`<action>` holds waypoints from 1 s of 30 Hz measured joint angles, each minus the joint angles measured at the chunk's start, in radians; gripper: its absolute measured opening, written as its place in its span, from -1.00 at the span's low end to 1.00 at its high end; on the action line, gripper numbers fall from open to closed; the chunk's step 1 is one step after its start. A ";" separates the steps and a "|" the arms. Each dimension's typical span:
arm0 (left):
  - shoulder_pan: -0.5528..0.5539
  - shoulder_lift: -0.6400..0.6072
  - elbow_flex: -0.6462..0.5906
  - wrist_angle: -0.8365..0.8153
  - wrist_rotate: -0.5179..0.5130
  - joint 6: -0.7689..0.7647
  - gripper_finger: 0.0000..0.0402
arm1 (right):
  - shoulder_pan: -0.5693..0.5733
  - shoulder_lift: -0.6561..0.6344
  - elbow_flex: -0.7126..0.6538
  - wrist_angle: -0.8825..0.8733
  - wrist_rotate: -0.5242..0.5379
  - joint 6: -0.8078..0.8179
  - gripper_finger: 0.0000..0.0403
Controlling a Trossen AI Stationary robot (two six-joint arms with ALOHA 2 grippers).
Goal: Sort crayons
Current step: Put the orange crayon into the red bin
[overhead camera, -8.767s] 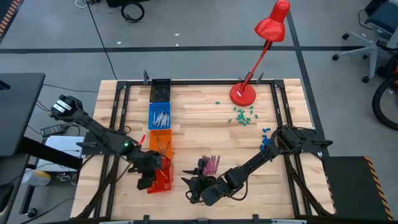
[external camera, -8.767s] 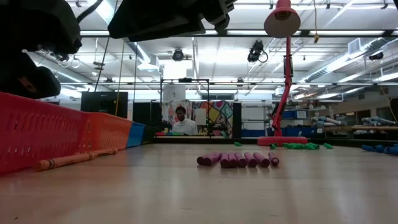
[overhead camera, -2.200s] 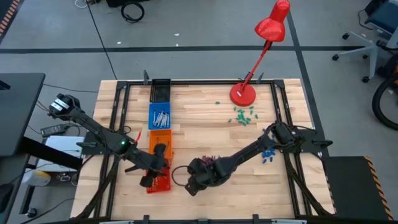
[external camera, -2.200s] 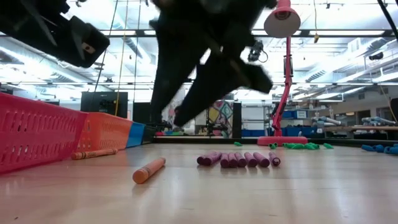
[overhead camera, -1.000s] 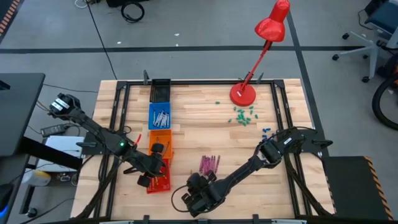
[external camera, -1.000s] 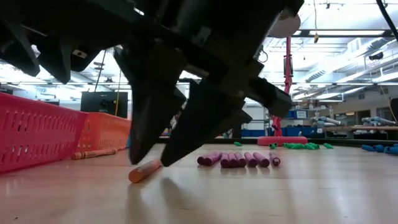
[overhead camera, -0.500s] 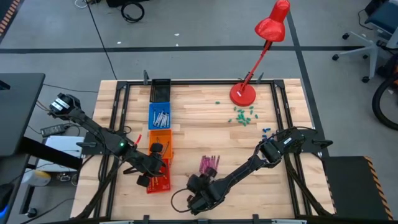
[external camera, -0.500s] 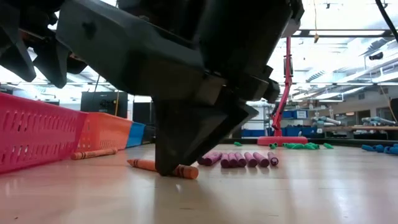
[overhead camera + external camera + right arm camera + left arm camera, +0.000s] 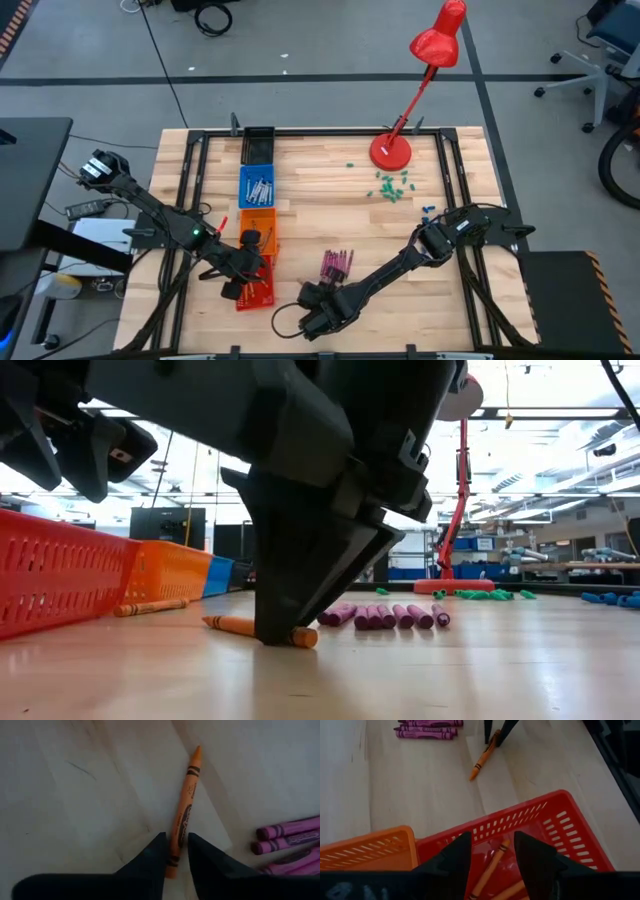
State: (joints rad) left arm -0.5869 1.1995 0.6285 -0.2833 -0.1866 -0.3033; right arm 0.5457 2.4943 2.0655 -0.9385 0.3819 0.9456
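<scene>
An orange crayon [image 9: 186, 802] lies flat on the table near its front edge, and my right gripper [image 9: 176, 854] is closing on it; the low view shows the same crayon [image 9: 228, 625] under the gripper [image 9: 275, 632]. Several pink crayons [image 9: 335, 264] lie side by side just beyond. My left gripper [image 9: 492, 862] hangs open above the red basket [image 9: 570, 827], which has orange crayons [image 9: 490, 870] in it. A blue basket [image 9: 257, 186] farther back holds grey crayons. Another orange crayon [image 9: 150, 606] lies on the table beside the baskets. My right gripper is about to pinch the orange crayon between its two fingers, near its flat end [image 9: 175, 862], opposite the pointed tip. The fingers [image 9: 300, 580] come steeply from above and stand across the crayon. The crayon lies flat on the table along its whole length.
An orange basket [image 9: 257, 225] stands between the blue and red ones at the left. A red desk lamp [image 9: 392, 150] stands at the back right, with green bits [image 9: 390, 185] and blue bits [image 9: 427, 212] scattered near it. Bare wood lies between the pink crayons and the baskets.
My right gripper has rolled at the wrist over the orange crayon without shifting place, and its fingers have closed in on the crayon. The crayon has turned about on the table: it pointed toward the near edge and now lies crosswise in the low view.
</scene>
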 joint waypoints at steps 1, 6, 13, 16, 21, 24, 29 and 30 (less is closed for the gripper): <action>0.000 0.000 0.000 0.000 0.000 -0.008 -0.19 | 0.000 0.000 0.000 0.001 -0.005 0.005 -0.66; -0.012 0.000 0.000 -0.001 0.000 -0.028 -0.19 | -0.001 0.000 0.000 -0.002 -0.022 0.039 -0.90; -0.058 0.000 0.000 0.028 0.000 -0.037 -0.19 | 0.003 -0.005 -0.003 -0.004 -0.009 0.075 -0.91; -0.077 0.000 0.000 0.047 0.000 -0.037 -0.19 | 0.007 -0.015 -0.006 -0.009 0.016 0.075 -0.89; -0.092 0.000 0.000 0.056 0.000 -0.037 -0.19 | 0.008 -0.029 -0.008 -0.009 0.030 0.069 -0.89; -0.092 0.000 0.000 0.067 0.000 -0.042 -0.19 | 0.007 -0.029 -0.008 -0.008 0.043 0.070 -0.89; -0.092 0.000 0.000 0.123 -0.003 -0.026 -0.19 | 0.009 -0.030 -0.008 0.000 0.113 0.076 -0.89; -0.092 0.000 0.000 0.142 -0.004 -0.018 -0.19 | 0.010 -0.030 -0.008 0.003 0.130 0.077 -0.89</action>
State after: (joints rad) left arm -0.6785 1.1995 0.6285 -0.1417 -0.1902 -0.3214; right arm 0.5560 2.4645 2.0579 -0.9359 0.5114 1.0226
